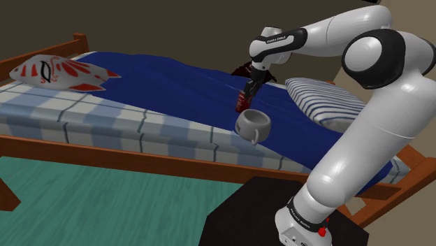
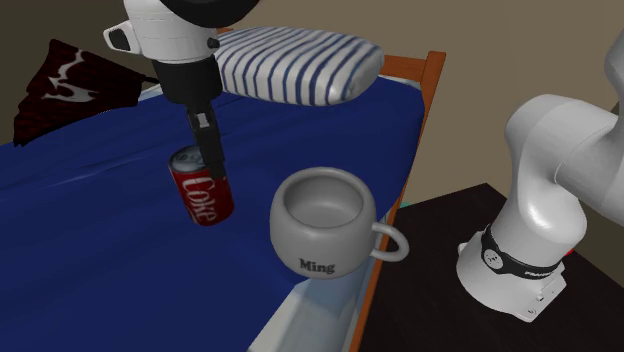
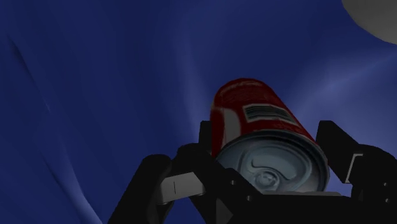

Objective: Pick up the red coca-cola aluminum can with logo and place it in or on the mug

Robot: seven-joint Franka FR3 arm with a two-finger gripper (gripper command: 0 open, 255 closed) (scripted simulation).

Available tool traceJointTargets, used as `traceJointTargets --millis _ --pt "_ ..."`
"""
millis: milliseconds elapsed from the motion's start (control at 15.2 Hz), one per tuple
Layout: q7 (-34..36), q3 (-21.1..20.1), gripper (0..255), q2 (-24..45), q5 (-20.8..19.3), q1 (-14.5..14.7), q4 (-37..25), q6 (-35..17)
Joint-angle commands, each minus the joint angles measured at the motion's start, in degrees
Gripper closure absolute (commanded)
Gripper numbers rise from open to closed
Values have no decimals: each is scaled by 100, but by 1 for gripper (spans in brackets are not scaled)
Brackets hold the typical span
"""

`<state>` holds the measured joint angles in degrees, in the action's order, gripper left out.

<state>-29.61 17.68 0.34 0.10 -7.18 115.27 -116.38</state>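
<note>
Jaws clamped on tilted red can (image 2: 203,190) lettered "Coke", grey mug (image 2: 322,225) marked "Ming" just beside, blue bedcover (image 2: 100,265) beneath.

Red can (image 2: 203,195) with white lettering and silver top, grey mug (image 2: 320,235) lettered black, deep blue blanket (image 2: 90,250), white pillow (image 2: 295,62) striped navy, teal floor (image 1: 105,203)

The shoulder camera stood beside and behind the stand (image 1: 244,210), looking down across the bed (image 1: 84,119) from well back. The second exterior camera sat near the bed's edge, facing the mug (image 2: 320,225) and can (image 2: 203,195) closely; both views shared these and the striped pillow (image 2: 295,62). The wrist camera looked along the gripper (image 3: 267,137), close onto the can's top.
</note>
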Motion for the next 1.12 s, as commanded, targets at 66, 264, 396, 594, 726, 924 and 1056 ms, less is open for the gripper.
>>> traceJointTargets --millis 66,264,396,594,726,924,1056 --pt "0 -1 255 6 0 0 5 -3" --pt "1 -1 255 3 -1 1 9 -4" --pt "5 -2 255 2 -1 2 13 -7" --pt "6 -1 255 -17 -8 2 -48 73" --pt "16 -3 255 -58 -21 4 -159 222" --pt "28 -7 255 -109 -38 7 -335 447" --pt "34 -9 255 -138 -47 9 -458 597"
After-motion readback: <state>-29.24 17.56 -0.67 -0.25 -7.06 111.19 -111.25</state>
